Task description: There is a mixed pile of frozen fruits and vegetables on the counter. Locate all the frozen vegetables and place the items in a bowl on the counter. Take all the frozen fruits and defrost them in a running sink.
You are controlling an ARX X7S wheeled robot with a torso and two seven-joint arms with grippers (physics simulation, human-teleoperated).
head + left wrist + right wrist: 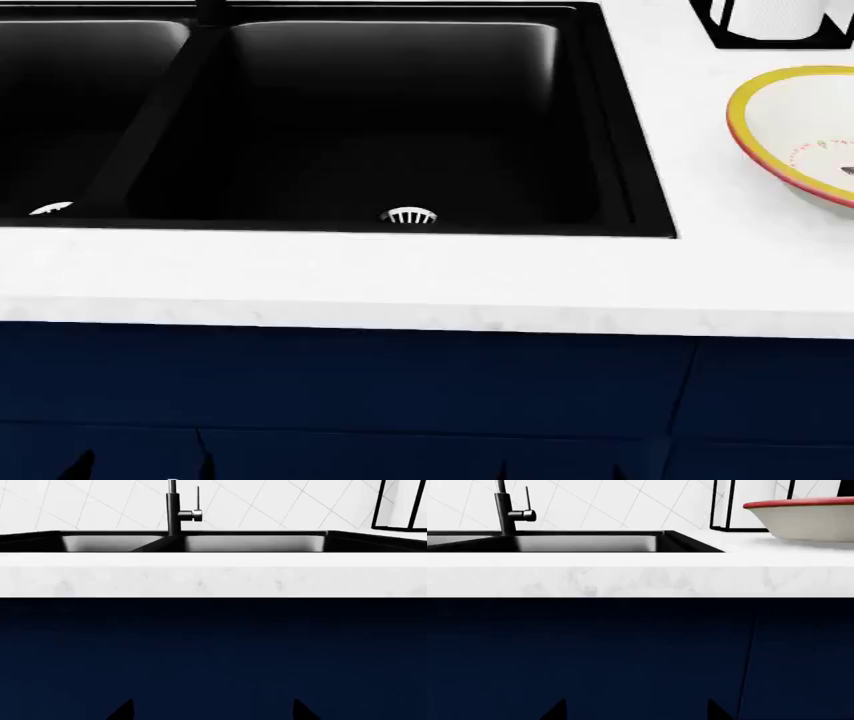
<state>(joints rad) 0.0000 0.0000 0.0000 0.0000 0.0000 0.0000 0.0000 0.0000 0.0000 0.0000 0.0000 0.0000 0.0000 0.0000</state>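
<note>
Black 2-basin sink (400, 130) set in white marbled counter (400, 285); faucet (175, 510) at back. Yellow-rimmed bowl (801, 135) on counter, right of sink, apart from it. L gripper (212, 711) & R gripper (635, 711) low by navy cabinet fronts (400, 400), tips spread, holding nothing. No produce in view.

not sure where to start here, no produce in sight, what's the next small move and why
Probably turn the head or base right, past the bowl, to look for the pile: only the sink and bare counter show, and both grippers sit low before the cabinet fronts, holding nothing visible.
</note>
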